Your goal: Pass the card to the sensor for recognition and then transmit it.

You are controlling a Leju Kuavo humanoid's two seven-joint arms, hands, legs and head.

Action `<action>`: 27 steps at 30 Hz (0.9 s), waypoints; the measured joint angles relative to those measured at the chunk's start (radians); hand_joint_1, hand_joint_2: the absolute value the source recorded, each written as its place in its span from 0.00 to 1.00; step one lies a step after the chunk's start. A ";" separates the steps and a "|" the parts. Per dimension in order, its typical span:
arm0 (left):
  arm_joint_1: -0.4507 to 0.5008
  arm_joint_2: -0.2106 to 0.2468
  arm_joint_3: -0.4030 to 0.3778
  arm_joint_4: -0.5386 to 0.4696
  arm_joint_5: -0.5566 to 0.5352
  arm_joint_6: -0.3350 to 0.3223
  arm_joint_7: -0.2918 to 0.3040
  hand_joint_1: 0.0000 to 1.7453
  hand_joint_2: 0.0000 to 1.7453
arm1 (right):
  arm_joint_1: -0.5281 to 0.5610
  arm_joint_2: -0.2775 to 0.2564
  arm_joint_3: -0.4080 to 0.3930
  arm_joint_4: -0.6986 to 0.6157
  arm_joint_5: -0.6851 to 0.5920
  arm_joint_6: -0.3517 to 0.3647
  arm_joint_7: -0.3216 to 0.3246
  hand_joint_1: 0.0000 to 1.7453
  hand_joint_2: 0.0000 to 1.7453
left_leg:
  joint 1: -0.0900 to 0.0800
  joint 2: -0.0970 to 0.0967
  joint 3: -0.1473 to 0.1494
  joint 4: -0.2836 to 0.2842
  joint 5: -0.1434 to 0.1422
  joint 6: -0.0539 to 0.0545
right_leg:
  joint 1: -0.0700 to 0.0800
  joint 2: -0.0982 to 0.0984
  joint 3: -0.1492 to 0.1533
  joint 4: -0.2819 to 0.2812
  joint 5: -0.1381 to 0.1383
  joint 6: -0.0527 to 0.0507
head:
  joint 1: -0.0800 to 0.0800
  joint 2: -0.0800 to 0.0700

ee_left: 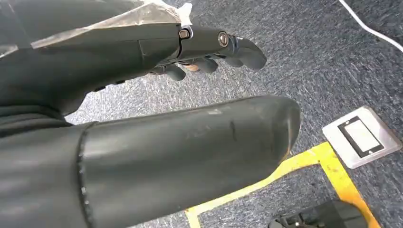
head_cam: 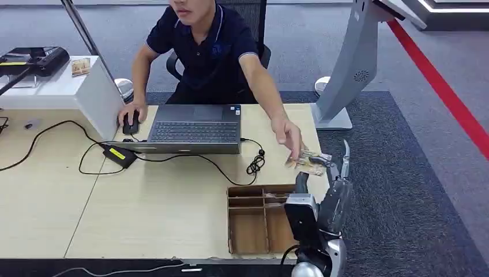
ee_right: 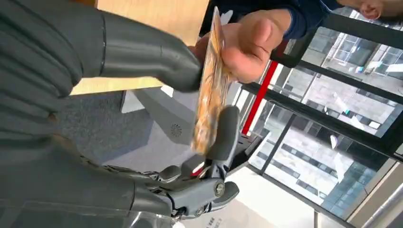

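On the far left of the wooden table (head_cam: 46,190) stands a white box (head_cam: 63,92) bearing a black device (head_cam: 34,57) and a small card-like item (head_cam: 81,66), too small to identify with certainty. A black power adapter (head_cam: 119,154) lies just in front of the open laptop (head_cam: 195,128). The seated person rests one hand on a black mouse (head_cam: 131,122). A brown divided tray (head_cam: 256,219) sits at the table's near edge. Beyond the tray, the right hand (head_cam: 331,173) is raised, pinching the card (head_cam: 311,163) between thumb and a finger; in the right wrist view the card (ee_right: 209,95) stands at an angle, with the person's hand (ee_right: 247,42) also gripping it. A grey kiosk stand (head_cam: 354,63) rises beside the table. The left hand (ee_left: 209,47) hangs over blue carpet (ee_left: 309,61), its fingers loosely curled around nothing.
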 joint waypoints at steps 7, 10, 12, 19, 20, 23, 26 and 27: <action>0.000 0.000 0.000 0.000 0.001 0.000 0.000 0.00 0.00 | -0.002 -0.001 0.009 0.000 -0.031 0.000 0.004 0.00 1.00 | 0.000 0.000 0.000 0.000 0.000 0.000 | 0.000 0.000 0.000 0.000 0.000 0.000 | 0.000 0.000; 0.000 0.000 0.000 0.000 0.003 0.000 0.000 0.00 0.00 | -0.002 -0.003 0.013 0.000 -0.037 0.000 0.019 0.00 1.00 | 0.000 0.000 0.000 0.000 0.000 0.000 | 0.000 0.000 0.000 0.000 0.000 0.000 | 0.000 0.000; 0.000 0.000 0.000 0.000 0.005 0.000 0.000 0.00 0.00 | -0.002 -0.006 0.021 -0.001 -0.050 0.000 0.034 0.00 1.00 | 0.000 0.000 0.000 0.000 0.000 0.000 | 0.000 0.000 0.000 0.000 0.000 0.000 | 0.000 0.000; 0.000 0.000 0.000 0.000 0.011 0.000 0.000 0.00 0.00 | 0.003 -0.018 0.046 -0.003 -0.064 0.000 0.067 0.00 1.00 | 0.000 0.000 0.000 0.000 0.000 0.000 | 0.000 0.000 0.000 0.000 0.000 0.000 | 0.000 0.000; 0.000 0.000 0.000 0.000 0.012 0.000 0.000 0.00 0.00 | 0.005 -0.019 0.050 -0.005 -0.064 0.000 0.071 0.00 1.00 | 0.000 0.000 0.000 0.000 0.000 0.000 | 0.000 0.000 0.000 0.000 0.000 0.000 | 0.000 0.000; 0.000 0.000 0.000 0.000 0.016 0.000 -0.002 0.00 0.00 | 0.008 -0.031 0.064 -0.012 -0.056 0.000 0.111 0.00 1.00 | 0.000 0.000 0.000 0.000 0.000 0.000 | 0.000 0.000 0.000 0.000 0.000 0.000 | 0.000 0.000; 0.001 0.000 0.000 0.000 0.026 0.001 -0.003 0.00 0.00 | 0.014 -0.052 0.089 -0.022 -0.034 0.000 0.163 0.00 1.00 | 0.000 0.000 0.000 0.000 0.000 0.000 | 0.000 0.000 0.000 0.000 0.000 0.000 | 0.000 0.000; 0.000 0.000 0.000 0.000 0.032 0.001 -0.003 0.00 0.00 | 0.015 -0.061 0.098 -0.025 -0.026 0.000 0.183 0.00 1.00 | 0.000 0.000 0.000 0.000 0.000 0.000 | 0.000 0.000 0.000 0.000 0.000 0.000 | 0.000 0.000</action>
